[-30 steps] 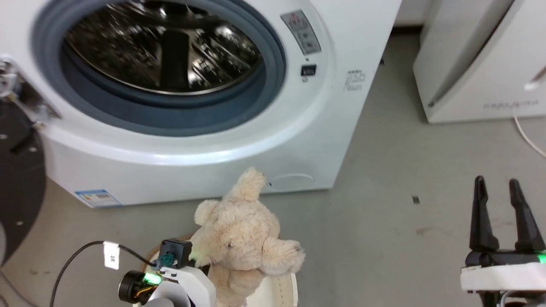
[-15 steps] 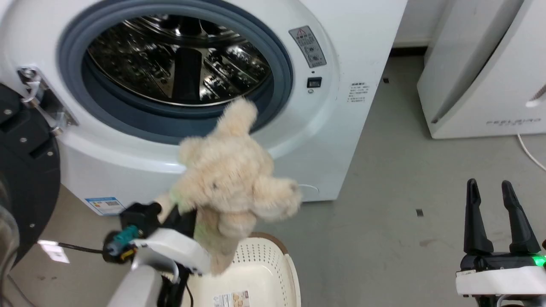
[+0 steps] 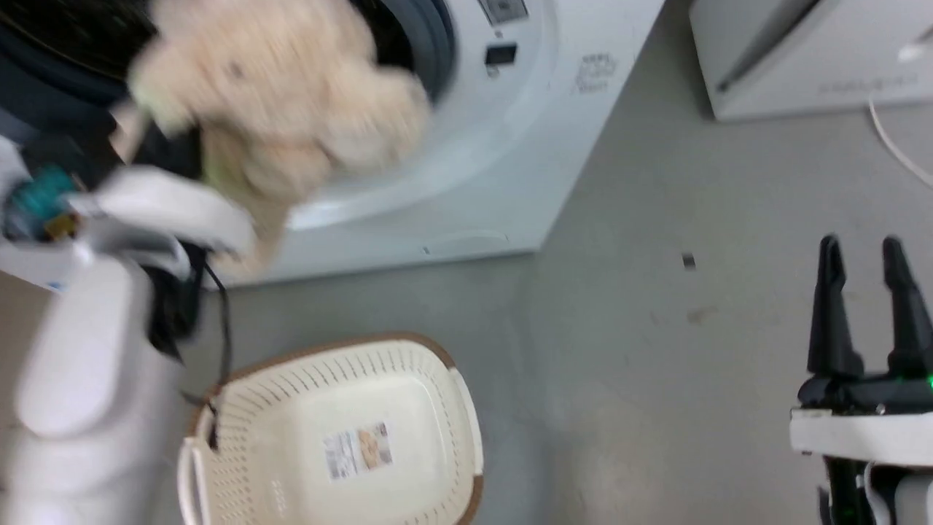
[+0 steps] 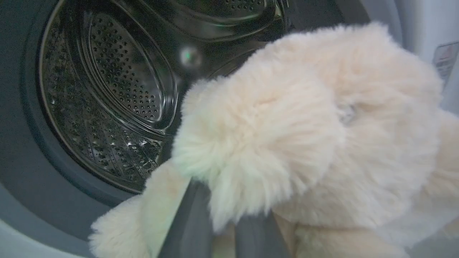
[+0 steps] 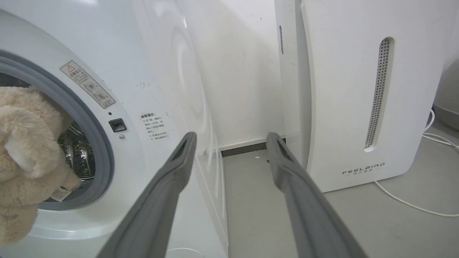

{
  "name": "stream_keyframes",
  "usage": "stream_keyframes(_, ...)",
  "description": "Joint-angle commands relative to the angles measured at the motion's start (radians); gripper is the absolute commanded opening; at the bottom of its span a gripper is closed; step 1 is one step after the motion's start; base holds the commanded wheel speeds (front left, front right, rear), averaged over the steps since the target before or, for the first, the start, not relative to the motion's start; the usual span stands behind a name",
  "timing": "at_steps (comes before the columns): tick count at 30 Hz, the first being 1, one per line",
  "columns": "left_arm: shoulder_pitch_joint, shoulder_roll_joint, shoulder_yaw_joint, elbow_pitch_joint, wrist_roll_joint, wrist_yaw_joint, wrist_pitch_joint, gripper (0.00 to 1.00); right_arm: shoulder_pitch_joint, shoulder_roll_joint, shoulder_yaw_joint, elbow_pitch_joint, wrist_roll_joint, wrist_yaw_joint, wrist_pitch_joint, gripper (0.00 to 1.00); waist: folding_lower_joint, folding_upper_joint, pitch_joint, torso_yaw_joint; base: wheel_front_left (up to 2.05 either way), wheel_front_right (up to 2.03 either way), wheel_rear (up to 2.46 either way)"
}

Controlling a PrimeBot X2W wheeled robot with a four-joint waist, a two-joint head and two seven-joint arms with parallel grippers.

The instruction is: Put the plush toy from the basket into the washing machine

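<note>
**Now at the door opening: plush toy (image 3: pixel 277 109) held by left gripper (image 4: pixel 224 229)**

Change since half a second ago: the toy then hung in front of the lower front panel of the washing machine (image 3: pixel 474 168), just over the basket (image 3: pixel 306 372). It is now raised against the round opening and covers part of the grey seal (image 5: pixel 96 143). The head view has shifted as well, so the basket's change of place in it is no move of the basket.

Left gripper: its two dark fingers are closed into the fur at the toy's underside, tips buried, and the toy is carried clear of the floor (image 3: pixel 619 328). In the left wrist view the steel drum (image 4: pixel 107 89) lies straight ahead, left of the toy's bulk. Whether any part of the toy has crossed the seal cannot be told; the head view is blurred there.

Right gripper (image 3: pixel 860 244): fingers spread apart, nothing between them, over bare floor and well apart from the machine, as before.

Surroundings: the basket stands on the floor below the left arm, its bottom label (image 3: pixel 357 450) uncovered. A plain white appliance (image 5: pixel 351 89) stands to the machine's right with a strip of floor between them, and a white cable (image 5: pixel 405 200) trails on the floor beside it.
</note>
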Motion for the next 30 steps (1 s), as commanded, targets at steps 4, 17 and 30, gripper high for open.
stream_keyframes(4, -0.165, 0.061, 0.009, 0.001, 0.034, 0.005, 0.062, 0.00, -0.054, 0.000, -0.009, -0.037, 0.032, -0.001, -0.005, 1.00, 0.0000, 0.0000, 0.182, -0.085, 0.00, 0.00, 0.00)
stream_keyframes(17, -0.701, 0.260, -0.042, 0.201, 0.201, -0.022, 0.193, 0.00, -0.145, 0.000, -0.015, -0.071, 0.109, -0.001, -0.005, 1.00, 0.0000, 0.0000, 0.429, -0.183, 0.00, 0.00, 0.00)
stream_keyframes(30, -0.876, 0.261, -0.166, 0.480, 0.273, -0.091, 0.200, 0.00, -0.166, 0.000, 0.035, -0.072, 0.132, -0.001, -0.005, 1.00, 0.0000, 0.0000, 0.505, -0.211, 0.00, 0.00, 0.00)
